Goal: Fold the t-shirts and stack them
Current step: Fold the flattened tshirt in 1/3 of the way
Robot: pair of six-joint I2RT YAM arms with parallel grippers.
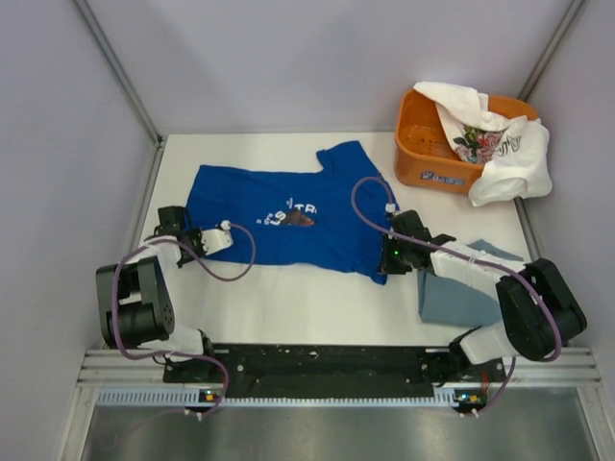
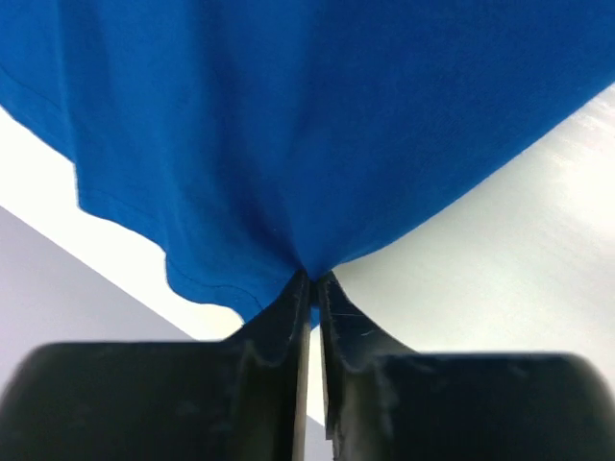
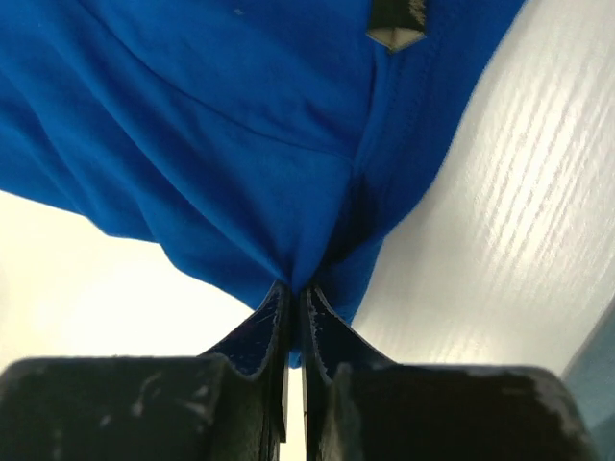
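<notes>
Firstly, obstructions. Seen from above, the right arm (image 1: 471, 261) lies across the grey-blue t-shirt (image 1: 452, 303), so only part of that garment shows. It sits at the near right of the tabletop (image 1: 307, 307) and appears folded. The white t-shirt (image 1: 509, 163) is partly inside the orange basket (image 1: 428, 168) at the far right and partly draped over its rim; how much lies inside cannot be told. Its floral print is crumpled. The royal-blue t-shirt (image 1: 279, 216) lies spread across the middle of the tabletop, print upward, with lettering only partly legible.

Both wrist views are cut off, each showing only a stretch of blue cloth and some bare tabletop.

Left pincer (image 2: 312, 283): clenched on a pinch of the royal-blue t-shirt near its hemmed edge, the cloth gathered to a point between the fingers. From above, this grip is at the garment's left end.

Right pincer (image 3: 293, 293): likewise clenched on the royal-blue t-shirt, beside a seam, at the garment's near right corner. A small dark label (image 3: 396, 24) is cut off by the top of the right wrist view.

From above, the fingertips of both pincers are masked by the pincers' own bodies.

Count: three t-shirts, one basket, two arms, and two pincers, both grasping the same blue garment.
</notes>
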